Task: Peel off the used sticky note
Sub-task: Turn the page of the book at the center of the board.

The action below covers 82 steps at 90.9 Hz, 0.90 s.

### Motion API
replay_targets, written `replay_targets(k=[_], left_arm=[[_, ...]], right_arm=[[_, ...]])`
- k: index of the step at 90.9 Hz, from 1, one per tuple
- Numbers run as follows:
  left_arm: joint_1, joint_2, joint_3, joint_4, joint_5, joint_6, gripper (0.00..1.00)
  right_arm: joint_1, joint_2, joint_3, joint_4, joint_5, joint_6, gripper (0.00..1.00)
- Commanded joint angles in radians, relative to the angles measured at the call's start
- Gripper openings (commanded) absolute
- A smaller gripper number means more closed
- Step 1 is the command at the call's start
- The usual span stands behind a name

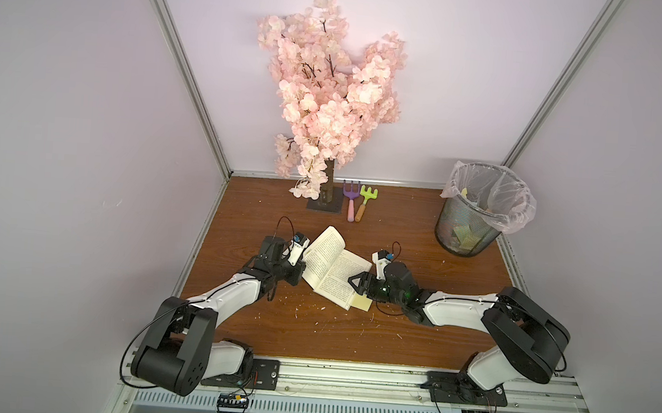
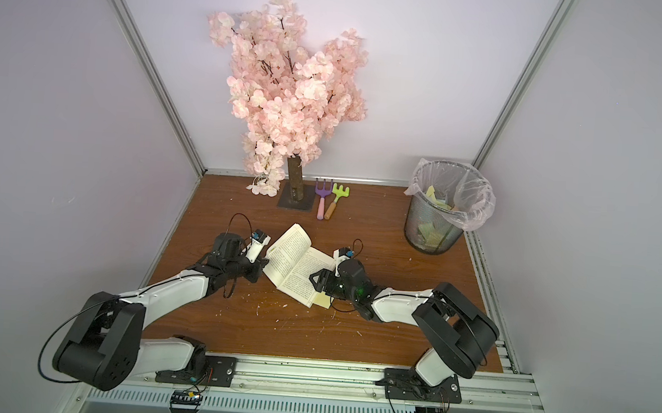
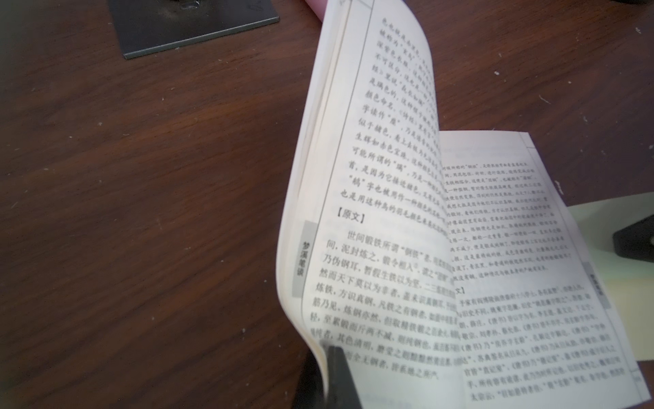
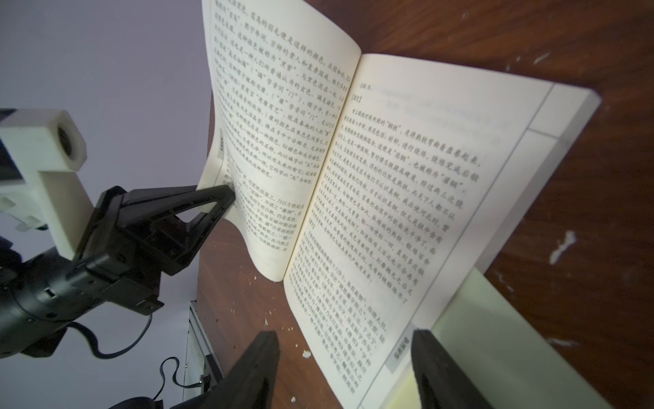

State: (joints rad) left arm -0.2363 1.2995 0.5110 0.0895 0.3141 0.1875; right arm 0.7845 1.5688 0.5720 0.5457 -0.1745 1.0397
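Observation:
An open book (image 1: 333,267) (image 2: 297,263) lies mid-table, its left pages lifted and curled. My left gripper (image 1: 304,261) (image 3: 325,354) is shut on the outer edge of those left pages (image 3: 371,212); the right wrist view shows it (image 4: 226,193) pinching them. A pale yellow sticky note (image 1: 363,304) (image 2: 323,300) (image 4: 495,336) pokes out from under the right page's outer edge. My right gripper (image 1: 361,289) (image 4: 345,340) hovers open over the near corner of the right page. One of its fingers (image 4: 430,354) stands at the note's edge and nothing is between them.
A mesh waste bin (image 1: 475,225) lined with a plastic bag stands at the back right and holds discarded notes. A pink blossom tree (image 1: 329,95) on a dark base plate (image 3: 191,32) and two toy rakes (image 1: 357,203) sit at the back. Paper crumbs dot the wooden table (image 1: 312,333).

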Motion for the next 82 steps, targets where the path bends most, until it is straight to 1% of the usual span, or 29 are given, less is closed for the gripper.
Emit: replay_targets(k=[1,27,55,82], left_arm=[[0.009,0.017,-0.012,-0.046,0.011,0.02,0.02],[0.009,0.018,-0.012,-0.046,0.013,0.02,0.02],[0.009,0.019,-0.011,-0.045,0.014,0.02,0.02],[0.009,0.02,-0.011,-0.048,0.016,0.021,0.02]], right_arm=[[0.001,0.0,0.018,0.048,0.019,0.01,0.62],[-0.001,0.023,-0.011,0.075,0.013,0.038,0.62],[0.0,0.014,-0.053,0.1,0.022,0.059,0.63],[-0.001,0.053,-0.035,0.135,0.005,0.072,0.63]])
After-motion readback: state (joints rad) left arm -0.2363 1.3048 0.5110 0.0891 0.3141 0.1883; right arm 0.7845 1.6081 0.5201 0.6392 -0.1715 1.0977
